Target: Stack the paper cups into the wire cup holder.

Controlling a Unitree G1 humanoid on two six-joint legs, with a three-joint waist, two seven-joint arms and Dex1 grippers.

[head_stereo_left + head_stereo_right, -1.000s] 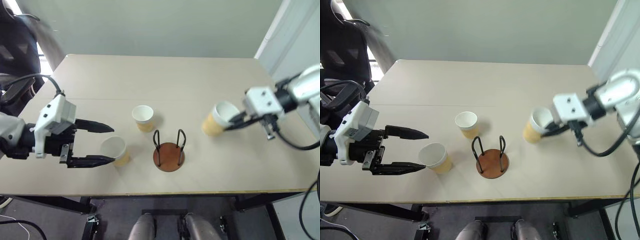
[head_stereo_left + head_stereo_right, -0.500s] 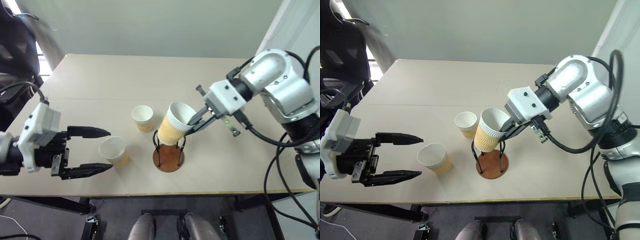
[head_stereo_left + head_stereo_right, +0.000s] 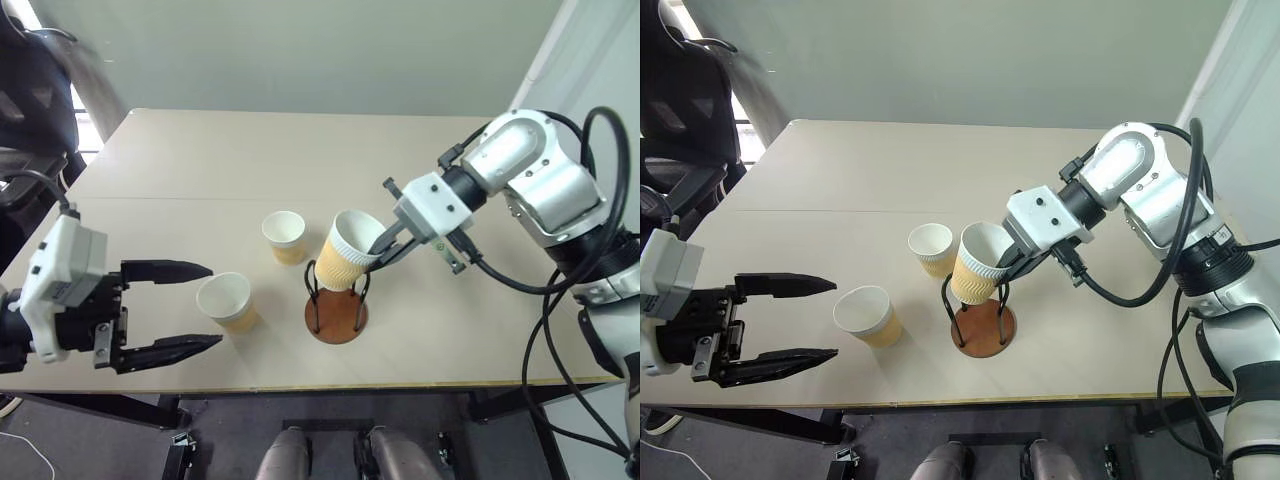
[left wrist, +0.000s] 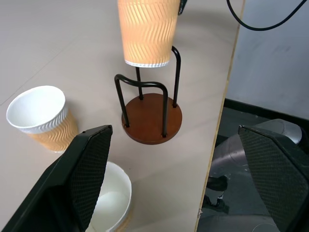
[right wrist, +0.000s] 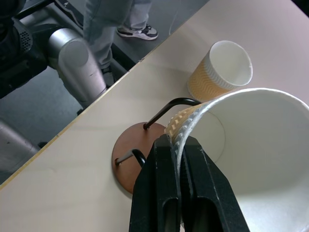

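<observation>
On the table (image 3: 200,160), the cup holder (image 3: 337,312) stands near the front edge. One cup (image 3: 347,250) hangs tilted above it. A second cup (image 3: 285,236) stands behind-left; a third cup (image 3: 228,301) stands left.

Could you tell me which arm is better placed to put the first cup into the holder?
The right: its pincer is shut on a cup above the holder. The left pincer is open and empty.

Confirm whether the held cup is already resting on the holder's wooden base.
No: the cup in the right gripper hangs above the wire cup holder, its bottom clear of the base.
</observation>
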